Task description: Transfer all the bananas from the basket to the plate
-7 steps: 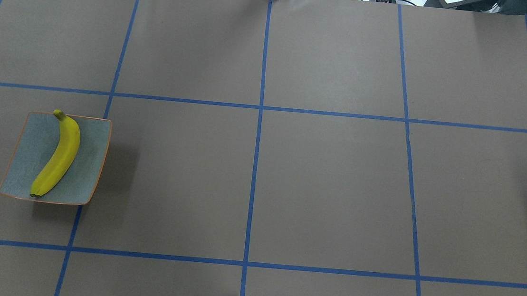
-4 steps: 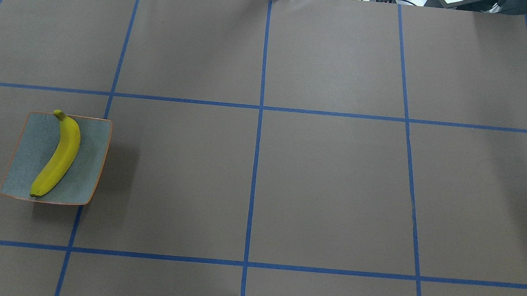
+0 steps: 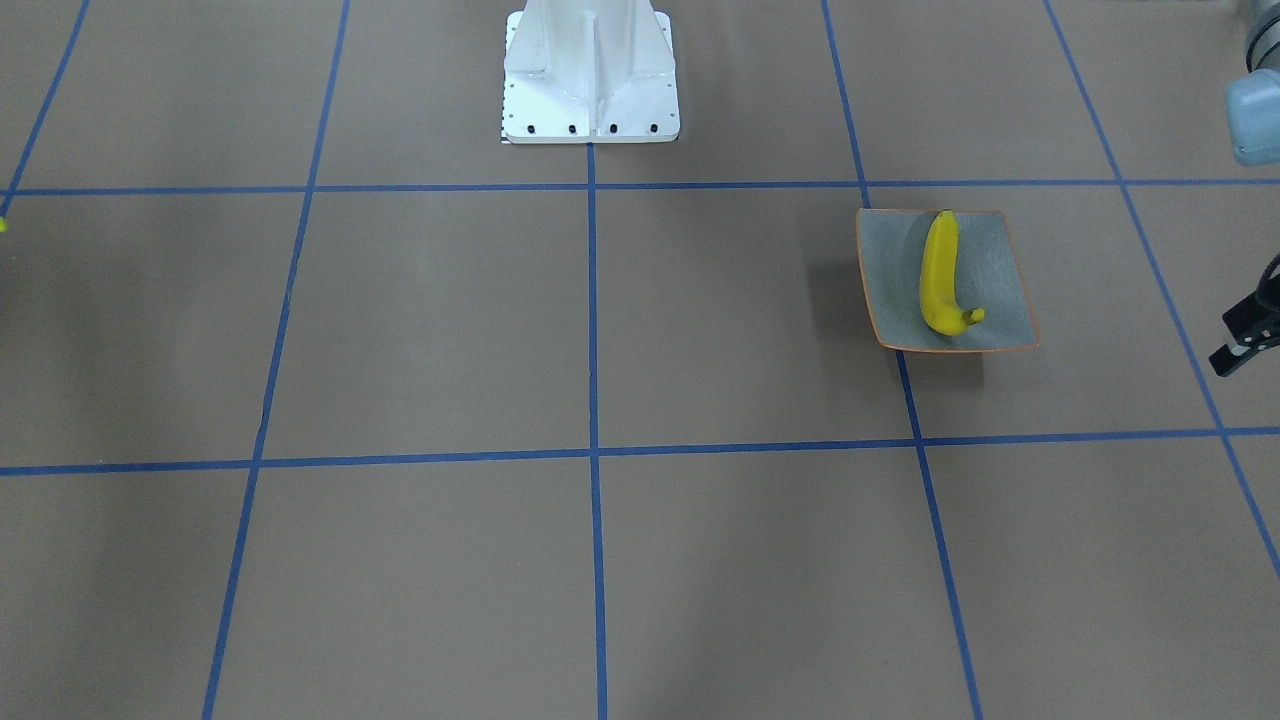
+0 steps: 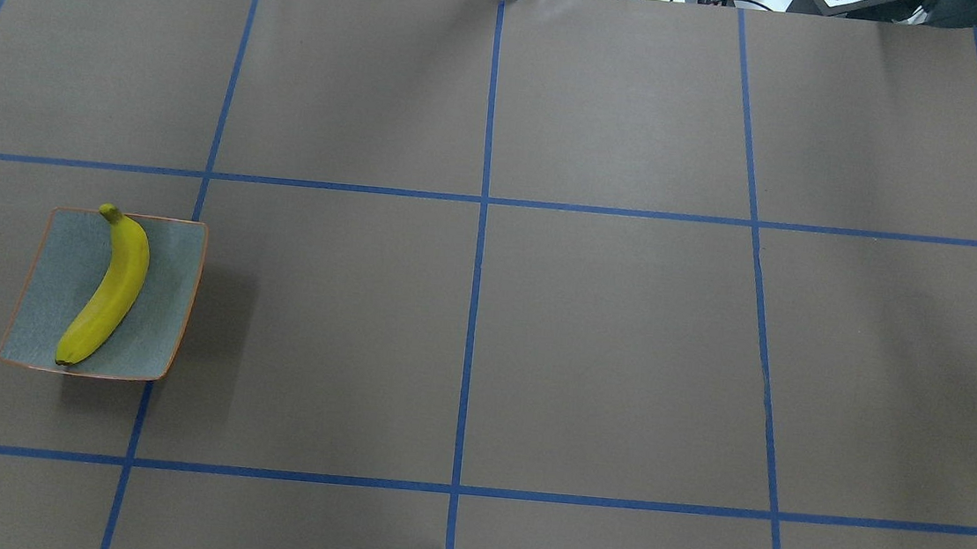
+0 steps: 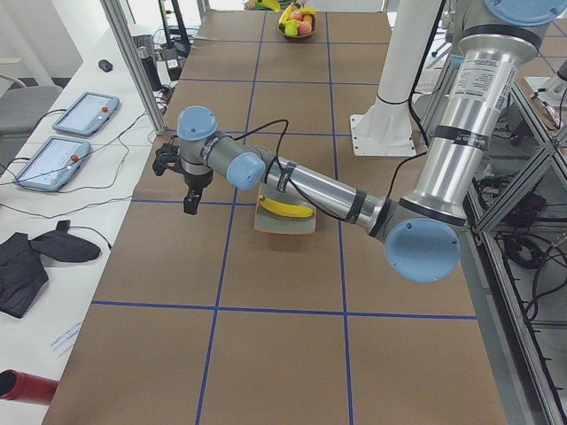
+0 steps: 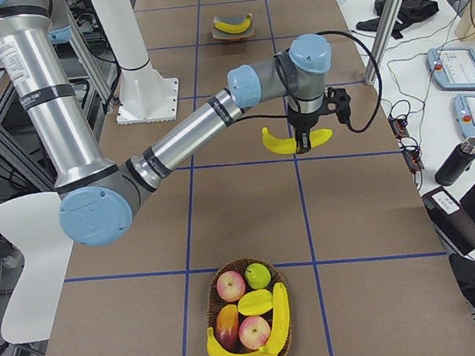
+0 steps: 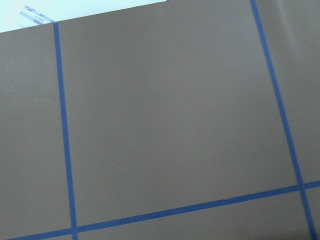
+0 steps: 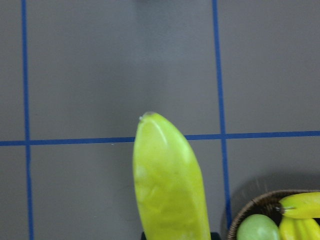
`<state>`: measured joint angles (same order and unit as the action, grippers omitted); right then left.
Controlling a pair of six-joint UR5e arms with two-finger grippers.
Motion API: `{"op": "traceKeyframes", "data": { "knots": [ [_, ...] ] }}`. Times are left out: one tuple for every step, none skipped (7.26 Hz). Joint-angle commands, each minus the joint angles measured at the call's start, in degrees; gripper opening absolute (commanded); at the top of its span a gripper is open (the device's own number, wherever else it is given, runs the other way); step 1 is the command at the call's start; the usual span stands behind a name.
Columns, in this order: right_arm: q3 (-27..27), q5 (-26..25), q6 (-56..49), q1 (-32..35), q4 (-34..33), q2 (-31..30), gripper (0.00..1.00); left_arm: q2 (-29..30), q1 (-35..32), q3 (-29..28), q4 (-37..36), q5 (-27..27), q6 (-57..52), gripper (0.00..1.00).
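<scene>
— What do the right fingers [image 6: 302,136] hold?
— They clasp a banana [image 6: 280,143] at its middle, above the table [image 6: 250,203]. The basket [image 6: 209,306] of fruit sits well apart from them.
— And the left fingers [image 3: 1238,352]?
— They hang empty, and I cannot tell their spread. A second banana [image 3: 938,270] lies on the plate [image 3: 885,270] near them.

I'm running a robotics lab rig: a brown-papered worktop [image 4: 607,338] gridded in blue tape [image 4: 472,308], a white arm pedestal [image 3: 590,75] at its robot-side edge, and teach pendants [image 5: 84,113] beyond its far edge.
</scene>
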<state>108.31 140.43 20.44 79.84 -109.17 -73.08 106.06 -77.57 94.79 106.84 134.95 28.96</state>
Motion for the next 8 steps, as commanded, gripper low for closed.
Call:
{"op": "traceKeyframes", "data": {
  "knots": [
    [-0.2,0.5,17.8,-10.7,12.4,3.1,0.0,0.4,4.2,-2.2,15.5,0.5,18.8,1.0],
    [-0.3,0.5,21.4,-14.9,13.7,5.7,0.0,1.2,5.2,-2.8,20.5,0.4,26.2,1.0],
    [-0.4,0.6,23.8,-19.8,13.4,8.7,0.0,2.8,6.5,-2.8,24.4,0.4,32.8,1.0],
    [-0.7,0.5,26.3,-24.3,13.4,11.7,0.0,3.9,9.6,-2.6,28.8,0.2,39.1,1.0],
    [-0.9,0.3,26.3,-28.0,13.5,14.4,0.0,4.8,12.7,-2.7,34.3,0.1,44.9,1.0],
    [-0.9,-0.1,25.9,-31.1,13.8,16.5,0.0,6.0,14.4,-2.5,36.7,0.0,49.8,1.0],
    [-0.9,-1.0,25.4,-33.6,14.0,18.1,0.0,7.5,15.9,-2.4,38.2,-1.3,52.6,1.0],
    [-1.2,-1.9,25.4,-36.3,14.1,20.1,0.0,7.5,17.4,-2.5,41.1,-2.1,52.7,1.0]
  ]
}}
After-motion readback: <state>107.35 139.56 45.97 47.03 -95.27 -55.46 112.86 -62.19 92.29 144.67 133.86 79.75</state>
